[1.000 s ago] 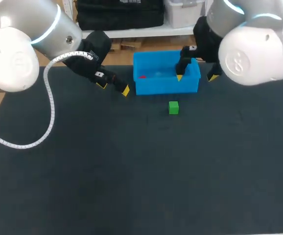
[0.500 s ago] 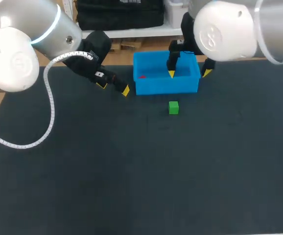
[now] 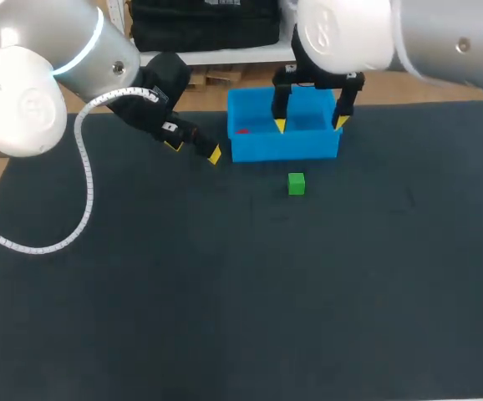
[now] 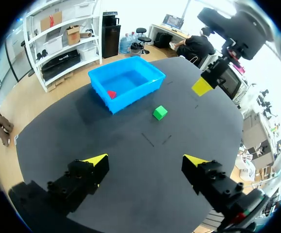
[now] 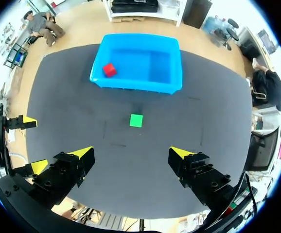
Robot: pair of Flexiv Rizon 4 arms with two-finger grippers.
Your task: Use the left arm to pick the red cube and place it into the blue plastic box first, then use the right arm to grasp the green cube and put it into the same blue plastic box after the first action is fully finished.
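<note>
Our right jaws hang spread wide and empty over the blue box (image 3: 285, 144). Our left jaws, likewise released and empty, sit near its left end. The red cube (image 3: 242, 130) lies inside the box by that end. The green cube (image 3: 297, 184) rests on the bench (image 3: 225, 292) near the box's front wall, not touching it and well apart from the bench's edges.

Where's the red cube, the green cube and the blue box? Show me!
red cube (image 5: 109, 70): right wrist view, on its top face.
green cube (image 3: 297, 184): head view, on the middle of the cube.
blue box (image 3: 283, 149): head view, on its front wall.
</note>
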